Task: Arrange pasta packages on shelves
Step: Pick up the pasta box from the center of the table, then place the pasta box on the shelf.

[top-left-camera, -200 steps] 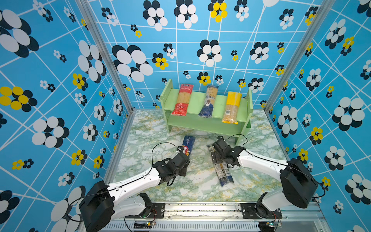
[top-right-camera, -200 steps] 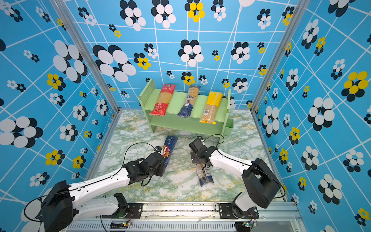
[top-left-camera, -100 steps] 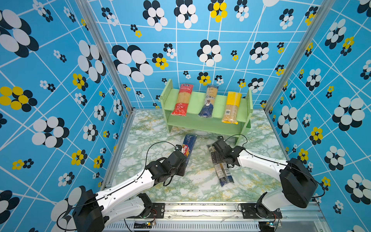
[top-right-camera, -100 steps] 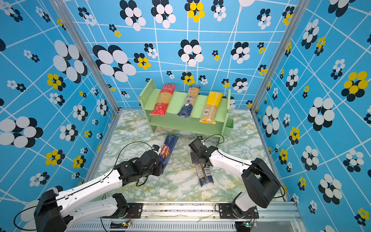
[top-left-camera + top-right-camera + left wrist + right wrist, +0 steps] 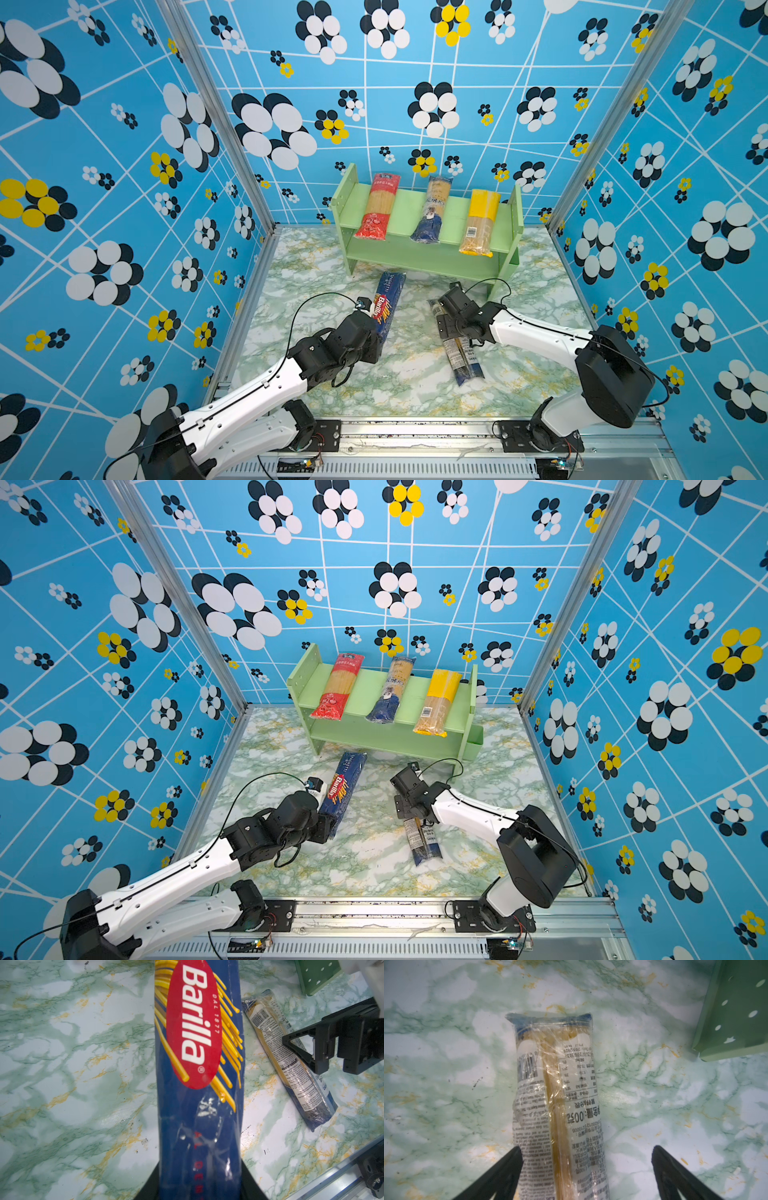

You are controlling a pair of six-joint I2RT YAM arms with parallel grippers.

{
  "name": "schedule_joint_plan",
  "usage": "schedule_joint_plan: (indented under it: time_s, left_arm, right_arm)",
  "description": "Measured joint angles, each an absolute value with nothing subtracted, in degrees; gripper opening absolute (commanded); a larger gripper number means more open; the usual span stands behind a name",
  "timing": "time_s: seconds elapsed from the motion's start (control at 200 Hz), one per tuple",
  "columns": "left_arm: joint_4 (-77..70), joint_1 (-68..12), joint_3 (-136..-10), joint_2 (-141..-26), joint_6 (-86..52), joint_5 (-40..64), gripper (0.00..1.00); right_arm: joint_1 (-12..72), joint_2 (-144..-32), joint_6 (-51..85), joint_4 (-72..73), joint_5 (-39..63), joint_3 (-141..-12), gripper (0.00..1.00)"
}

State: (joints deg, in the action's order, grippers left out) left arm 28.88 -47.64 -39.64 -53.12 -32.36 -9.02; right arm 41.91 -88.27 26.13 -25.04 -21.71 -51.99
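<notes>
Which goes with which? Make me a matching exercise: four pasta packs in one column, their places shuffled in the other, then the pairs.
1. red pack
2. yellow-topped pack
3. Barilla pack
4. clear labelled pack

A. flat on the table, under the open right pincer
B. top shelf, left end
C. clamped in the left pincer
D. top shelf, right end

Pairs: 1-B, 2-D, 3-C, 4-A

Bright even light; glare streaks the Barilla pack, right wrist view blurry.
</notes>
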Motion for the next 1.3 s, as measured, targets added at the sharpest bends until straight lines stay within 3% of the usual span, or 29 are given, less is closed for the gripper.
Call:
schedule_joint_plan:
  time_s: [0.34,1.3]
  left_arm:
    - [29.4,-47.4,-42.8,-53.2,-31.4,-11.0,0.00]
    - [25.2,-38.9,-55.5,-69.2,-21.3,-9.4,0.00]
  right_arm:
    - [41.9,-89.3,26.1,-24.7,-20.6,-52.0,0.99]
    - [41.9,-89.6,26.1,-23.6,-20.5,-52.0,0.99]
